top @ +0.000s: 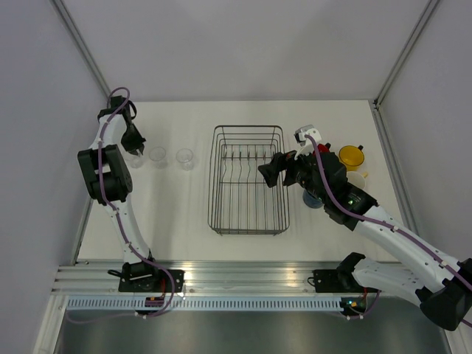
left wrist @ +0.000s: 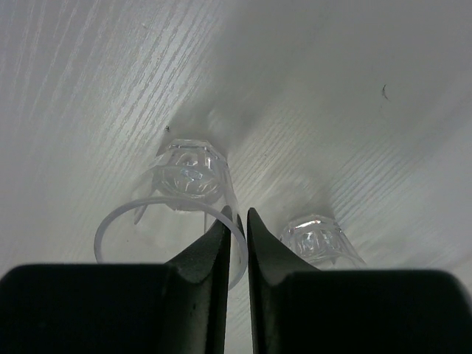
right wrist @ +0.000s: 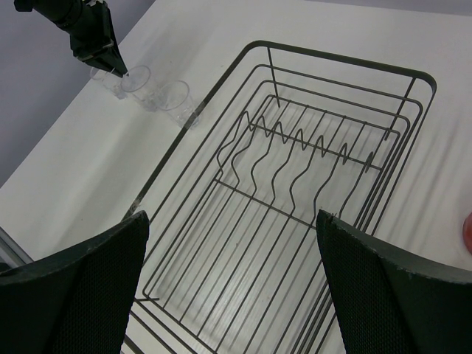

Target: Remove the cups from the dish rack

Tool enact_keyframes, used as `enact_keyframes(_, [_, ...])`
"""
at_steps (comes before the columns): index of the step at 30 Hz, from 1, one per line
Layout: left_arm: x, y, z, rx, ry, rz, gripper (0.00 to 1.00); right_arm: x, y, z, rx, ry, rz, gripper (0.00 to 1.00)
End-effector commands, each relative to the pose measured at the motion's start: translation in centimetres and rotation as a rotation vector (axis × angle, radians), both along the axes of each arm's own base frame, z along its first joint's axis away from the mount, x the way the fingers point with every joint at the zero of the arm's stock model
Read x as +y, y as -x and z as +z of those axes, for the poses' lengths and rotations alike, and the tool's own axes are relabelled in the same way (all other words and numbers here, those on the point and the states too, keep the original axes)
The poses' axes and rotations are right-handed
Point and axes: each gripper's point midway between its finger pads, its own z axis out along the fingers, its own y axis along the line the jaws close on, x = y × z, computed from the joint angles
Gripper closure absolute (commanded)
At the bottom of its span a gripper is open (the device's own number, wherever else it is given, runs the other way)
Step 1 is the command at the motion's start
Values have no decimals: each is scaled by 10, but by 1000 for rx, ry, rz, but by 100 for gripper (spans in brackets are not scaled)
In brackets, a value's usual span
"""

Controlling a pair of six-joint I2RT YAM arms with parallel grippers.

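Overhead, the rack (top: 248, 230) sits mid-bench (top: 169, 221). Three glasses (top: 157, 154) stand in a row to its left, and the mugs (top: 352, 156) are grouped to its right. The left jaws hang at the glass farthest from the rack, the right jaws over the rack's right wall.

Left wrist: the left jaws are narrow and straddle that glass's (left wrist: 188, 177) rim. I cannot tell if they pinch it.

Right wrist: the right jaws are wide above the rack (right wrist: 339, 59).

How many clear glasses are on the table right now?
3 glasses, in a row left of the rack: one at the left gripper, one in the middle, one nearest the rack. None seems hidden.
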Motion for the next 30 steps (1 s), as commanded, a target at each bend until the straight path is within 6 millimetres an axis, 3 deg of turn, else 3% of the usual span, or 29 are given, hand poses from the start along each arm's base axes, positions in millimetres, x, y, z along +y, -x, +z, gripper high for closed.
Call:
enact_keyframes(1, [2,7,-11,35,0,-24,82,-1,-3,10,-36,-15,-5,2])
enact_keyframes(15, [-11,10,-8,40,-2,-51,84,0,-3,9,-35,-14,-2,2])
enact_keyframes(26, [-6,6,39,-54,-39,-38,63,-1,-4,7,-31,-6,-9,2])
enact_keyframes(30, [0,4,68,-119,-55,-23,60,-4,-5,8,-36,0,-21,2])
